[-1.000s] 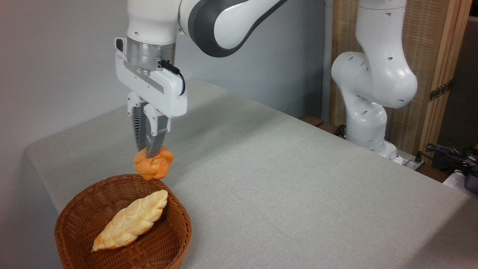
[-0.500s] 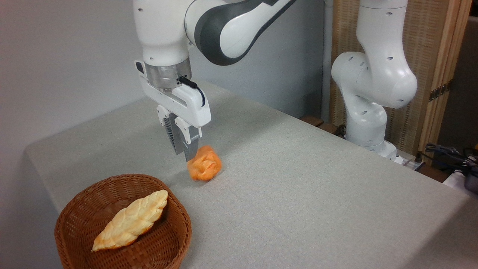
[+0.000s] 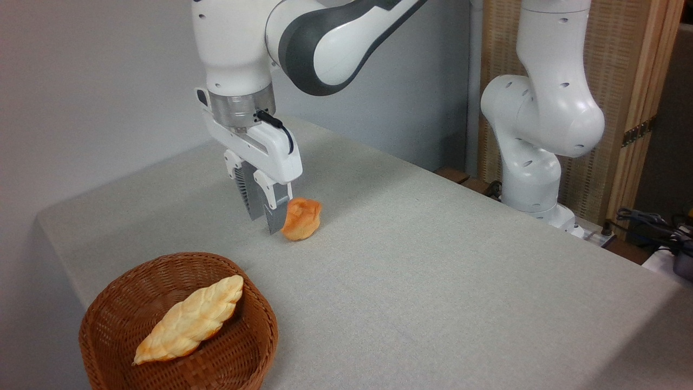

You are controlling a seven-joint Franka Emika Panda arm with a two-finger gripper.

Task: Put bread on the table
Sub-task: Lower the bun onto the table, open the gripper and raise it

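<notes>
Beside bread (image 3: 302,218), down-pointing pincer (image 3: 264,216)

On my feed the bread (image 3: 302,218) reads orange-brown with a paler lower side. The desk (image 3: 433,281) is light grey with a fine woven texture. The basket (image 3: 238,346) at its near left corner is a warm brown wicker weave, and the loaf (image 3: 189,319) in it is pale yellow with golden braided ridges. The tool (image 3: 263,208) shows white housing and grey fingers.
</notes>
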